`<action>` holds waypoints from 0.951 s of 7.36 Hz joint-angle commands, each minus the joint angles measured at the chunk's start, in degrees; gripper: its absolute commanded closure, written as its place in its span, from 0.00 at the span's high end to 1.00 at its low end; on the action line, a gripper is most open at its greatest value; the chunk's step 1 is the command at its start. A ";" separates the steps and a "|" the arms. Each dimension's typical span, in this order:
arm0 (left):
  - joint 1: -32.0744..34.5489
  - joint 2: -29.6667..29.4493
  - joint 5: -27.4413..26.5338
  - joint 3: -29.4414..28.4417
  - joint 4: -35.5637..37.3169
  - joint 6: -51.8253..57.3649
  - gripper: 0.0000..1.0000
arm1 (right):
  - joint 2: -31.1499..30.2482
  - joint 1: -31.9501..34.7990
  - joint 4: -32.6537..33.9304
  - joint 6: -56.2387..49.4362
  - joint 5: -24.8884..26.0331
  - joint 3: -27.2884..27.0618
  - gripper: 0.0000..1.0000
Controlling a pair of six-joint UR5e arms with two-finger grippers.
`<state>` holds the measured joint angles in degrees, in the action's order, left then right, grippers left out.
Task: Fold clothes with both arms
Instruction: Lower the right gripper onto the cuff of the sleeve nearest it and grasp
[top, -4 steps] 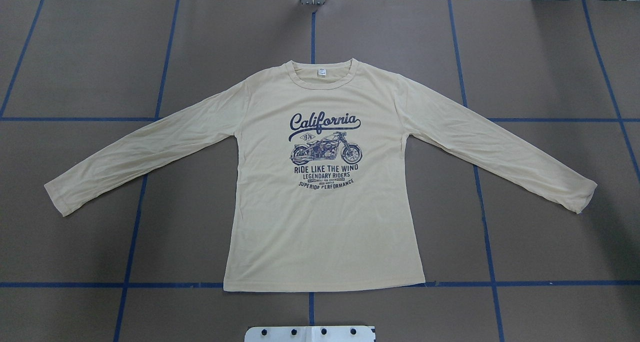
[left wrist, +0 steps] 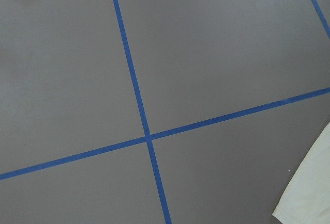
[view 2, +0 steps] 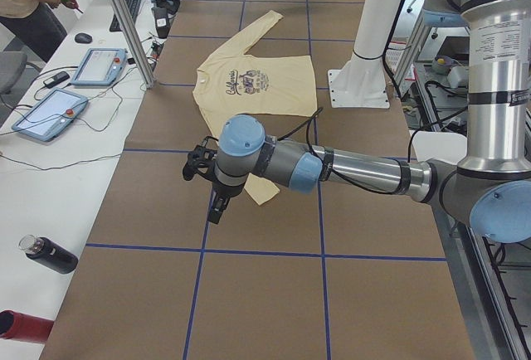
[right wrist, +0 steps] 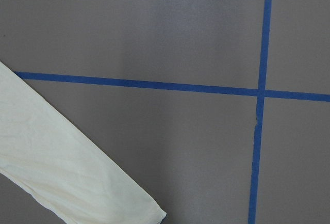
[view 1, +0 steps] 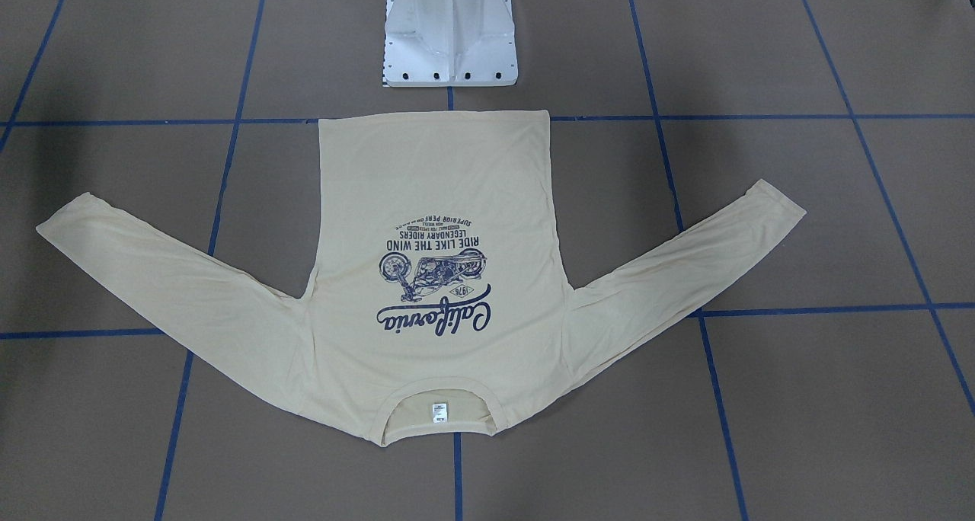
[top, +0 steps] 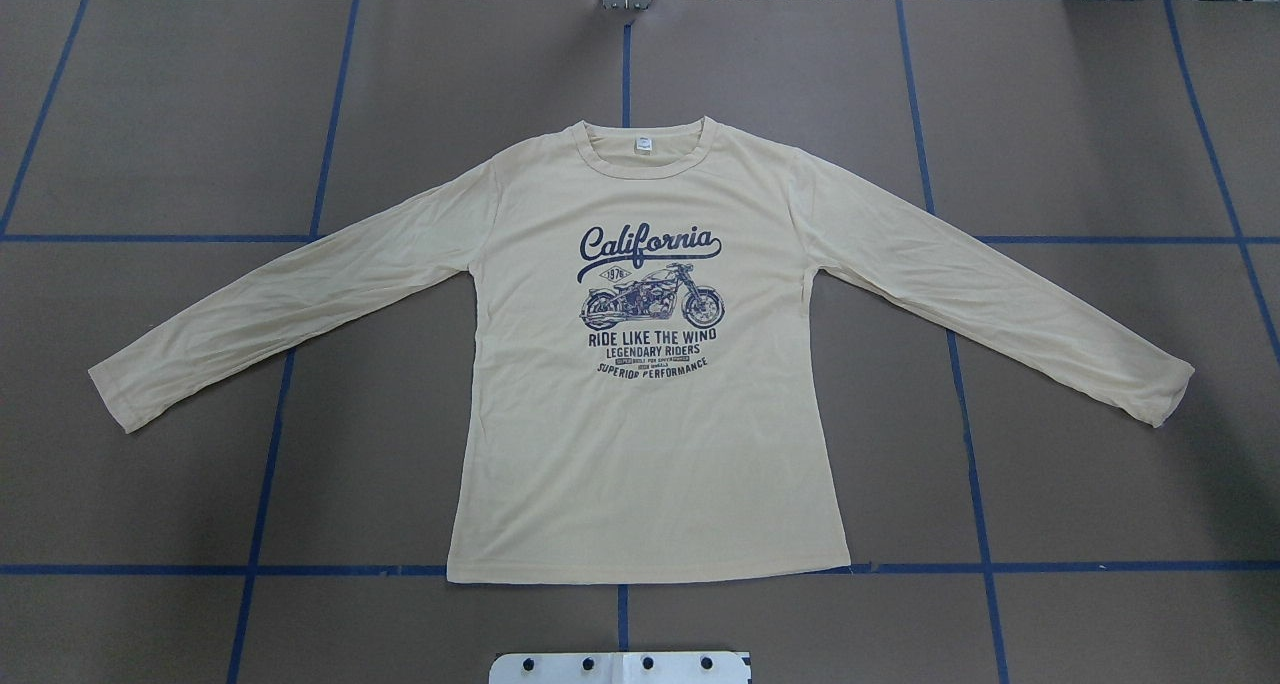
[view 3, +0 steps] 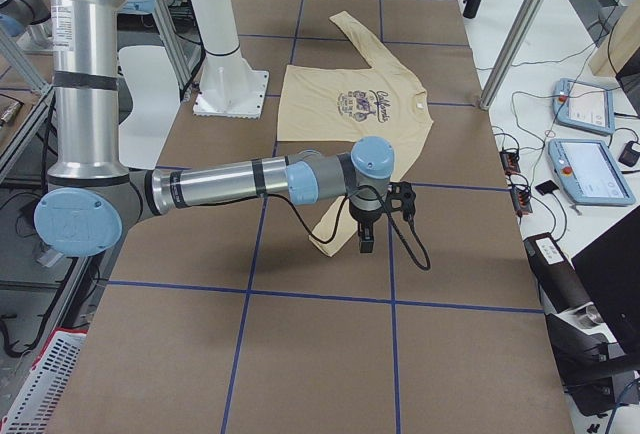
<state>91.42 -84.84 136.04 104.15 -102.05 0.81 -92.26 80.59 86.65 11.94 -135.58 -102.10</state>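
The cream long-sleeved shirt [top: 650, 444] lies flat, print up, in the middle of the table [top: 150, 114] with sleeves [top: 300, 294] splayed, and the left gripper [view 2: 216, 209] and right gripper [view 3: 366, 242] each hang near a cuff [right wrist: 147, 211], jaws unreadable from here, so I'd pinch both cuffs squarely and fold inward together.

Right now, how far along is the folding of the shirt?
Done: the shirt lies flat, print up, with both sleeves spread. In hand: the left arm and the right arm each hang near a sleeve end, clear of the cloth. Left: every fold, since no part is turned over yet.
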 commanded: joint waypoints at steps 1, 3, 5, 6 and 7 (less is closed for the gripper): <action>-0.01 0.03 0.02 -0.17 -0.17 -0.02 1.00 | -0.29 -0.61 -0.61 0.36 -0.65 0.15 1.00; -0.10 0.11 0.10 0.27 -0.17 -0.11 1.00 | -0.29 -3.42 -1.05 3.42 -0.65 -0.55 1.00; -0.27 0.02 0.10 0.26 -0.25 -0.02 1.00 | -2.03 -7.01 -6.30 5.71 -0.39 -0.65 1.00; -0.27 0.02 0.10 0.26 -0.25 -0.02 1.00 | -2.75 -9.12 -6.67 6.68 0.92 -0.29 1.00; -0.36 0.02 0.19 0.44 -0.08 -0.19 1.00 | -3.36 -9.23 -6.59 6.78 1.80 0.23 1.00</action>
<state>91.14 -84.81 136.16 104.47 -102.26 0.74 -94.69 72.55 80.58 18.05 -134.94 -102.41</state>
